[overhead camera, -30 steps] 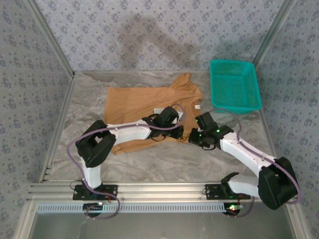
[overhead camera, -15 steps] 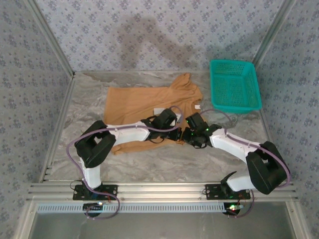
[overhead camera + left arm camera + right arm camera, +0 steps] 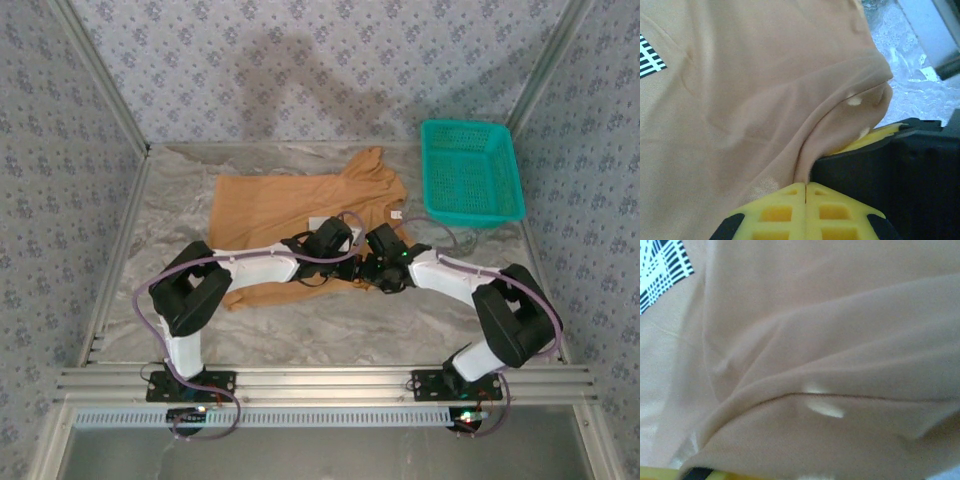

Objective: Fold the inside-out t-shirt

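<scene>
Across the table [image 3: 450, 300] the inside-out t-shirt [image 3: 290, 205] lies mostly flat; it looks soft, light and limp (likely to sag wherever unsupported). The left gripper [image 3: 805, 186] is pinched tight on its near right edge, a sensible hold. Whether the right gripper [image 3: 372, 268], cloth-draped just beside it, grips anything I cannot tell.

The t-shirt [image 3: 290, 205] lies spread on the table [image 3: 180, 190], toward the back and roughly in the middle. The basket [image 3: 470, 175] stands to its right in the far right corner, near the shirt but not touching it. Both claws are down at the shirt's near right edge, the left claw [image 3: 350, 265] just to the left of the right claw [image 3: 375, 272], the two close beside each other, with a fold of cloth lying over the right one's finger.
</scene>
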